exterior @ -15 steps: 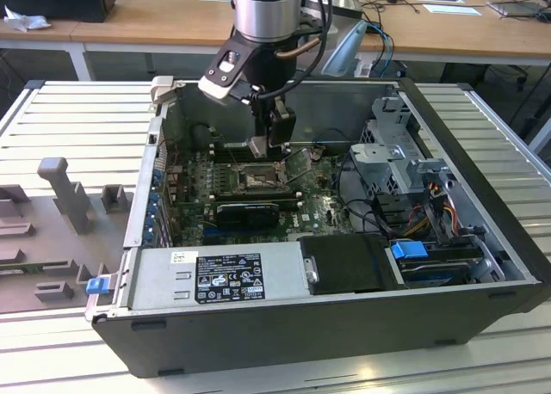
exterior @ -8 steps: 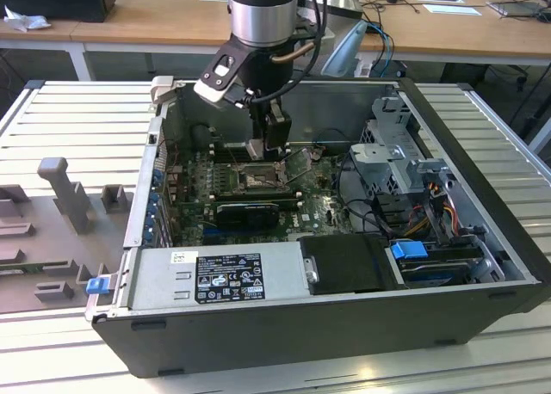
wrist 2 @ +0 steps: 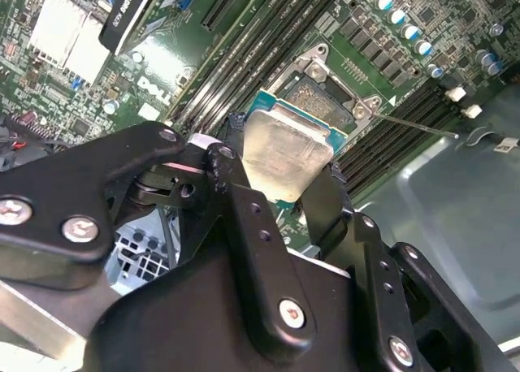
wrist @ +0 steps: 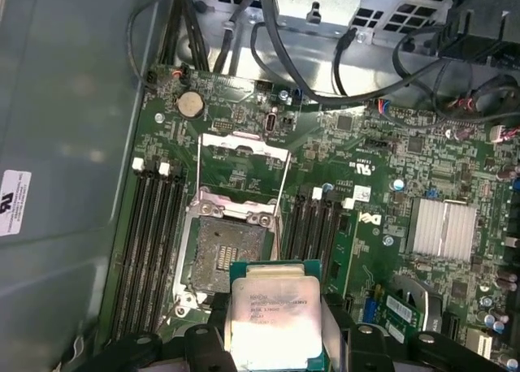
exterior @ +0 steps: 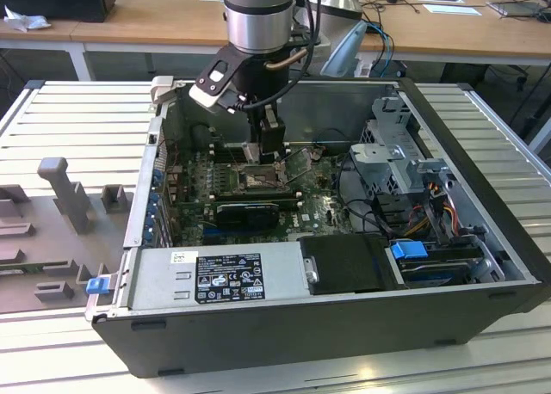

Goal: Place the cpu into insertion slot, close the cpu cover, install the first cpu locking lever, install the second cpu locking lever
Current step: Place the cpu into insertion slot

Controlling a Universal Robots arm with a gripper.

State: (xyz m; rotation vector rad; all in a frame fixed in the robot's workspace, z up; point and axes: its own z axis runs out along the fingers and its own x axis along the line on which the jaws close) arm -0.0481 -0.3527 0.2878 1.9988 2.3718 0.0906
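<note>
Gripper (wrist: 280, 343) pinching cpu (wrist: 275, 319) between its fingers, close over insertion slot's (wrist: 230, 254) edge; first wrist view exposing cpu cover (wrist: 242, 136) flipped open, exterior view framing computer case (exterior: 344, 325).

Robotics lab or test workshop, not a home. Industrial robot arm (exterior: 258, 15) hung over an open desktop computer case (exterior: 344, 325) lying on its side, green motherboard (wrist: 390, 144) exposed. Case sat on a ribbed aluminium work table (exterior: 77, 119). Grey moulded fixture blocks (exterior: 65, 187) lay on it at the exterior view's left. Wooden office desks (exterior: 146, 20) stood behind, with loose papers (exterior: 452, 9) and cables (exterior: 383, 46).
</note>
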